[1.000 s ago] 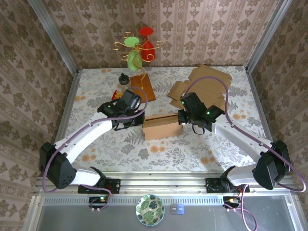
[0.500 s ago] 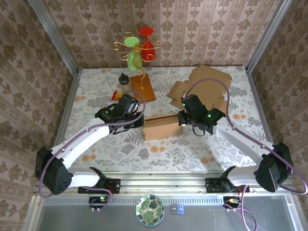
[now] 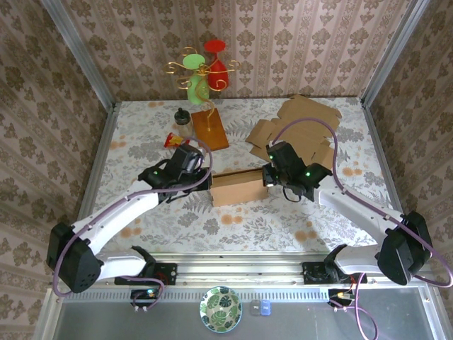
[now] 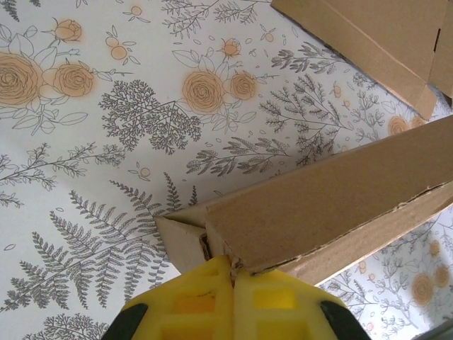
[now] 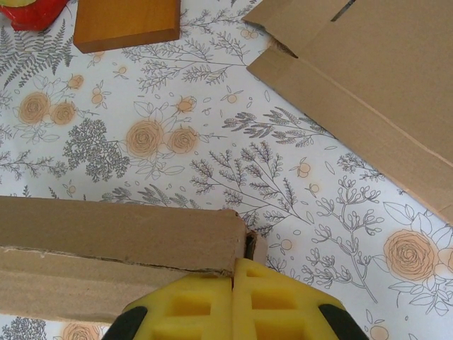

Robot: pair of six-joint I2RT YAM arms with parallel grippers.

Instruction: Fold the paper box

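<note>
The paper box [image 3: 239, 187] is a partly folded brown cardboard box lying on the flowered table between both arms. My left gripper [image 3: 207, 181] is shut, its yellow fingertips [image 4: 212, 278] pressed against the box's left end corner [image 4: 318, 205]. My right gripper [image 3: 269, 177] is shut as well, its fingertips [image 5: 251, 278] against the box's right end [image 5: 120, 237], where a small flap [image 5: 256, 248] sticks out. Neither gripper has cardboard clearly between its fingers.
Flat cardboard sheets [image 3: 304, 127] lie at the back right, also seen in the right wrist view [image 5: 368, 92]. A wooden block [image 3: 210, 129], a small bottle [image 3: 184, 119] and a red packet [image 3: 172, 140] sit behind the left arm. A wire stand with red and green pieces [image 3: 202, 71] is at the back.
The left arm has turned a little, its gripper staying at the box's left end; the bottle behind it has come into sight. The right gripper and box barely moved.
</note>
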